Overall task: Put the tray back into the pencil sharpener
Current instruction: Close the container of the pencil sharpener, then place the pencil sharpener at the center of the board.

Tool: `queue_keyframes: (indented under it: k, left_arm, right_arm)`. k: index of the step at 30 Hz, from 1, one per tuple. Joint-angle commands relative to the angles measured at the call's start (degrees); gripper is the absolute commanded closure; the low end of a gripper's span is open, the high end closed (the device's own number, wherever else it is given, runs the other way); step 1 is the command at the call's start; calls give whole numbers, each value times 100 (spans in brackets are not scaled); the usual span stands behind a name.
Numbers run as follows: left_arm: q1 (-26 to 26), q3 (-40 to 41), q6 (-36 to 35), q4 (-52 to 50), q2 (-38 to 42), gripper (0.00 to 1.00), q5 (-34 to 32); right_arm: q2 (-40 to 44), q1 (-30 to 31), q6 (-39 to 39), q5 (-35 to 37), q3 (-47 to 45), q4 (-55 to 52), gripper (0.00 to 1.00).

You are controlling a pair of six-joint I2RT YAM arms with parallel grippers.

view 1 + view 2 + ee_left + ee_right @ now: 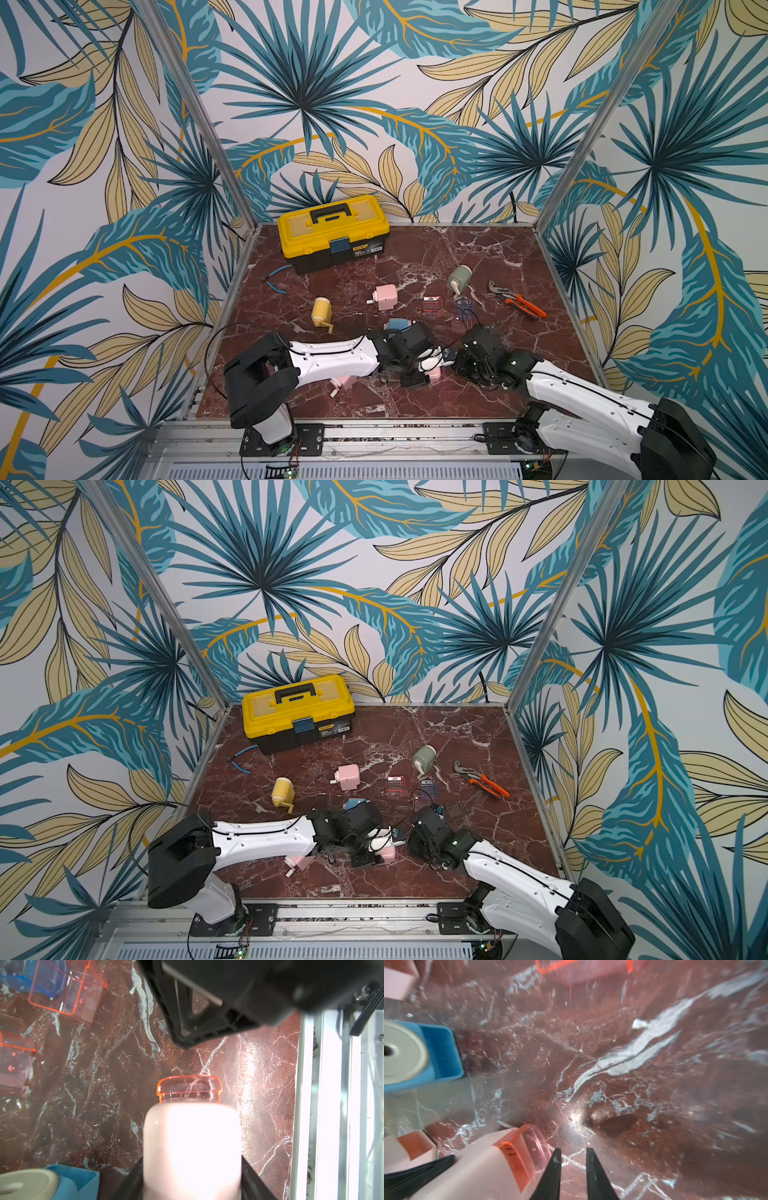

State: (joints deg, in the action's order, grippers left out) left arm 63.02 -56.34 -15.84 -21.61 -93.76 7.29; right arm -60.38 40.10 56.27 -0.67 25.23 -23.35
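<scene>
left claw (192, 1176) clenched on sharpener (192, 1136) | right claw (573, 1150) slightly parted, empty | tray (189, 1088) seemingly half-seated: you push its end squarely, gently

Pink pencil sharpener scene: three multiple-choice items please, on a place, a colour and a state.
1. The yellow toolbox stands: A) back left of the table B) front right C) centre.
2. The tray in the pink pencil sharpener is: A) blue B) orange C) green.
3. That tray: A) lies loose on the table B) is in the sharpener, end protruding C) is hidden inside.
Key: A, it sits at the far left corner; B, see-through orange; B, its end shows past the body.
</scene>
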Motion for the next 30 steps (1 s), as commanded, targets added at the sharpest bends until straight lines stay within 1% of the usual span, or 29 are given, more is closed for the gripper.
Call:
queue_keyframes:
  k: [1, 4, 7, 11, 12, 14, 17, 19, 22, 24, 28, 30]
  left_arm:
    - [-27, 11, 54, -283, -269, 50, -210]
    - [-22, -21, 62, -283, -284, 50, -210]
    - [-34, -40, 80, -278, -293, 50, -233]
    - [-32, -60, 140, -274, -278, 52, -262]
    - [-30, -59, 170, -273, -258, 54, -288]
    - [-36, -53, 247, -265, -155, 57, -397]
    - [-29, -36, 558, -265, 178, 68, -613]
    - [-35, -33, 941, -267, 500, 79, -727]
    - [-36, 21, 1654, -269, 1002, 100, -878]
    - [-31, 123, 2145, -265, 1374, 100, -1019]
    - [-52, 407, 3143, -274, 2101, 100, -1977]
    - [-143, 534, 3553, -313, 2479, 100, -2317]
  right_arm:
    - [-449, -3, -186, -776, -62, 781, 78]
    - [-761, -7, -118, -1339, -166, 1673, 78]
    - [-920, -16, -12, -1608, -297, 2130, 78]
    - [-756, -82, 25, -1505, -385, 1981, 77]
    - [-613, -105, 32, -1341, -376, 1712, 77]
    - [-244, -143, 54, -767, -274, 749, 74]
    - [415, -164, 144, 333, -5, -720, 74]
    - [864, -164, 210, 972, 165, -1495, 74]
    - [1365, -161, 192, 1513, 389, -2042, 74]
    - [1508, -160, 119, 1692, 531, -2175, 74]
    - [1331, -161, -34, 1746, 837, -2143, 74]
    - [1133, -162, -126, 1686, 975, -2049, 73]
